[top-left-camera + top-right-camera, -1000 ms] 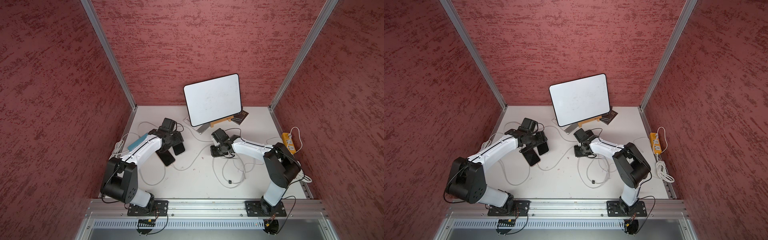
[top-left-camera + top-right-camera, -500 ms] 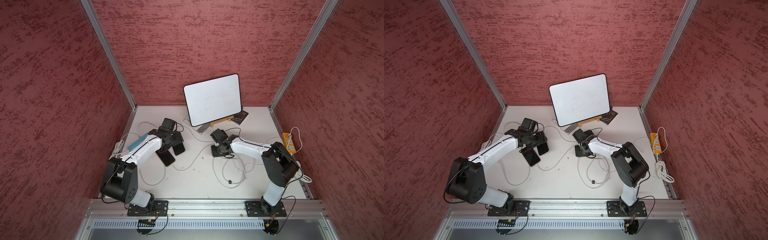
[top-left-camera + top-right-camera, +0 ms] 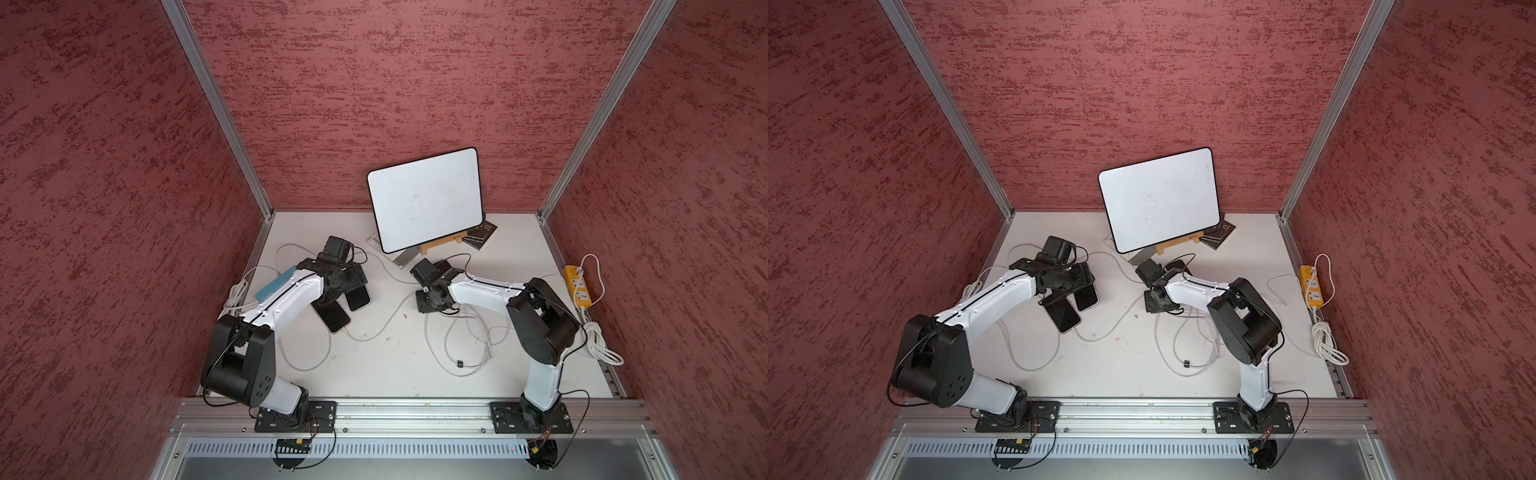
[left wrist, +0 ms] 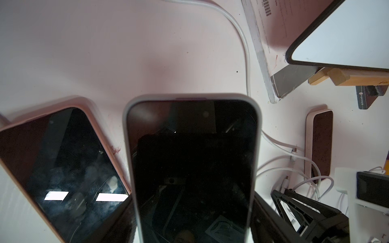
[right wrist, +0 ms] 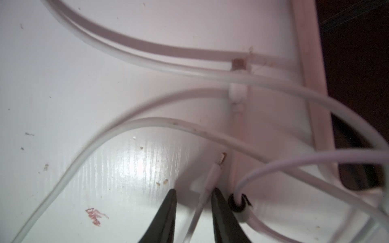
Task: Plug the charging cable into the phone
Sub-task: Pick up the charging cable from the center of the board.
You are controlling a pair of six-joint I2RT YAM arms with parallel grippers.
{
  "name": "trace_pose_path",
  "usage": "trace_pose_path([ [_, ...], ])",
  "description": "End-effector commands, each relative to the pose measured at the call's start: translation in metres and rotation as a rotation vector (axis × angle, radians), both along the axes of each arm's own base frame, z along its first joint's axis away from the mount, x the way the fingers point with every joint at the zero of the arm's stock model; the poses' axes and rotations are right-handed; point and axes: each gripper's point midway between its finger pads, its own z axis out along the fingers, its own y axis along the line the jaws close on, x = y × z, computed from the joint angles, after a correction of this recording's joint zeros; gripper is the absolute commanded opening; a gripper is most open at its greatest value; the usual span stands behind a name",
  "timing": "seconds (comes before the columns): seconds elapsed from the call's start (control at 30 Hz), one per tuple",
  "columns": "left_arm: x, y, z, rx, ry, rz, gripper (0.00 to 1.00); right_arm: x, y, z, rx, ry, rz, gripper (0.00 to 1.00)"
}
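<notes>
a: white and floppy, judging by that thin white charging cable (image 5: pixel 197 210): next to no weight, bends anywhere. where now?

b: lying on the glossy white tabletop (image 5: pixel 63 105), threaded between the black fingertips of the right gripper (image 5: pixel 192 194), with its small metal-tipped plug (image 5: pixel 216 166) just ahead of them.

a: clamped?

b: not yet. jaws parted wider than the cord, brushing one finger at most.

a: best pinched on the stiff plug housing right behind the metal tip, not on the limp cord; otherwise likely to droop and miss the port.

b: gently, though: small, smooth, apt to slip or twist between the pads.

a: and the other side?

b: left gripper (image 4: pixel 193 210) closed across the width of a dark-screened phone in a pale grey case (image 4: pixel 191 151): rigid, slick glass, breakable. port end hidden back toward the wrist. beside that gripper, flat on the tabletop, a second dark phone in a pinkish case (image 4: pixel 63 168).
</notes>
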Motion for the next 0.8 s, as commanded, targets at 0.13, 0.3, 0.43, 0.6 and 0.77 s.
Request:
trace_pose_path([
  [0.13,0.007,-0.003,0.005,-0.005,-0.031,-0.008,0.0,0.009,-0.017,-0.007,-0.136,-0.022,-0.047,0.31],
  [0.3,0.006,-0.003,0.004,-0.005,-0.027,-0.008,0.0,0.012,-0.022,-0.009,-0.181,-0.035,-0.058,0.33],
  [0.43,0.007,-0.003,0.003,-0.003,-0.026,-0.008,0.0,0.014,-0.025,-0.011,-0.209,-0.037,-0.06,0.37],
  [0.6,0.006,-0.002,0.003,-0.001,-0.025,-0.007,0.0,0.015,-0.02,-0.021,-0.199,-0.014,-0.05,0.35],
  [0.77,0.006,-0.003,0.003,-0.002,-0.023,-0.009,0.0,0.012,-0.018,-0.026,-0.185,0.004,-0.049,0.29],
])
